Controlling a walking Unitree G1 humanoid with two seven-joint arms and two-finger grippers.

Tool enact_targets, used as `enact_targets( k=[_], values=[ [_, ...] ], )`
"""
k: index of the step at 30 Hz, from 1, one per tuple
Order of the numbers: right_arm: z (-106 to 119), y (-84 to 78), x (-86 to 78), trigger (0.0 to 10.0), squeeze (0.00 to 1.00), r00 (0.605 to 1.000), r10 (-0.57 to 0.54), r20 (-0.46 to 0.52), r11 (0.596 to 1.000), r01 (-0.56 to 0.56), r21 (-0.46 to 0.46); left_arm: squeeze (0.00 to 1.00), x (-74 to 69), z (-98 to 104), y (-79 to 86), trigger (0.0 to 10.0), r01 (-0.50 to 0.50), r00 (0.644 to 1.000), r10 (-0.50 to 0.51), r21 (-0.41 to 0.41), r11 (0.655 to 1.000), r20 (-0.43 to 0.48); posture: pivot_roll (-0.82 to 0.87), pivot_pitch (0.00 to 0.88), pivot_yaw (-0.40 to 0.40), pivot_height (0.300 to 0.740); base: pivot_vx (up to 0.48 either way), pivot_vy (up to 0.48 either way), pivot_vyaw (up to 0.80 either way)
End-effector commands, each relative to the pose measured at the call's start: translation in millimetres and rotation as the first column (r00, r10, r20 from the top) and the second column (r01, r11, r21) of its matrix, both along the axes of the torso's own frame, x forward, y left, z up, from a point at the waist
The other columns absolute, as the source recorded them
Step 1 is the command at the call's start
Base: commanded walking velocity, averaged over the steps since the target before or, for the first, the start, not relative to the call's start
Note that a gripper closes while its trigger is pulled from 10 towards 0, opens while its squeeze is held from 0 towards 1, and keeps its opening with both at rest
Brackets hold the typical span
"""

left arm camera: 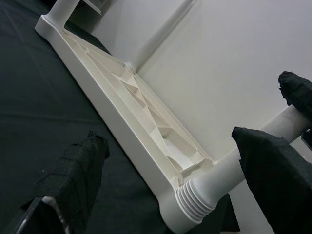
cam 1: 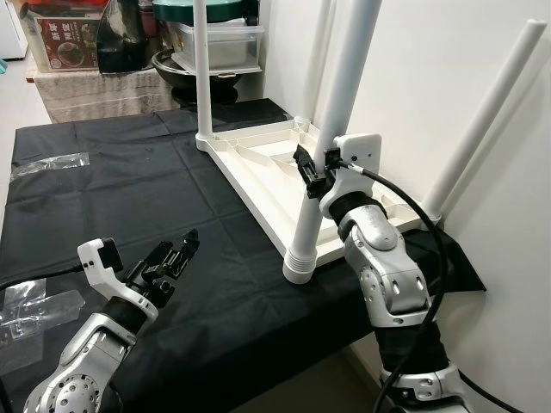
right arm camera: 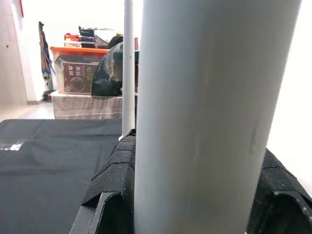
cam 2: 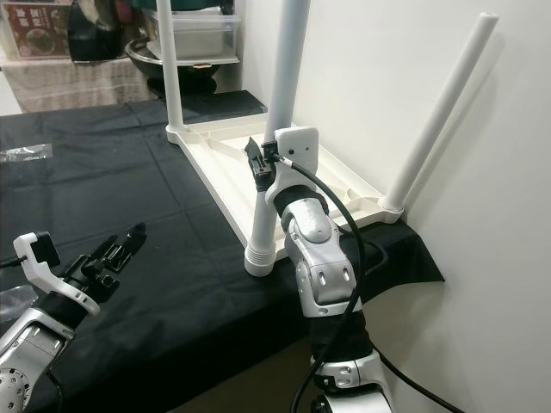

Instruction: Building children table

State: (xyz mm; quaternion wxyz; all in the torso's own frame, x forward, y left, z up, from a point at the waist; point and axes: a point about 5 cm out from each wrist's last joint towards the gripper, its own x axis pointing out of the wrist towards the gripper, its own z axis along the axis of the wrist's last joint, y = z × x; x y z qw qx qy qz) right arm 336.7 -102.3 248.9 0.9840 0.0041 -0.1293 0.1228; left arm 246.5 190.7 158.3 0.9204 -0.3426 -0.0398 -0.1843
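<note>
Lying upside down on the black-draped desk (cam 1: 103, 206), the white children's table top (cam 1: 258, 159) sits at the far right against the wall, legs pointing up. Its near leg (cam 1: 331, 129) stands between the fingers of the right pincer (cam 1: 317, 168), which is closed around it midway, the right forearm raised steeply from below. The left pincer (cam 1: 172, 258) hovers near-left over the cloth, fingers apart and empty, aimed at the leg's base.

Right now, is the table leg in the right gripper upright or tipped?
Upright. The table leg rises straight from the corner socket of the upside-down white tabletop, with the right gripper closed around it.
</note>
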Motion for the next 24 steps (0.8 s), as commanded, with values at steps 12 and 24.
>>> enact_targets(
  k=[12,24],
  values=[
    [6.1,-7.0,1.6,10.0,1.0,0.998,0.058,-0.012,0.998,-0.057,0.022,0.0,1.8,-4.3,-2.5,10.0,0.017,1.0,-0.017,0.014,1.0,-0.018,0.04,0.0,-0.077,0.74,0.0,0.0,0.0],
    [14.8,-9.6,0.8,10.0,1.0,0.994,0.112,0.011,0.994,-0.112,0.017,0.0,2.1,-4.2,-1.8,10.0,0.017,1.0,-0.017,0.015,1.0,-0.018,0.04,0.0,-0.077,0.74,0.0,0.0,0.0]
  ],
)
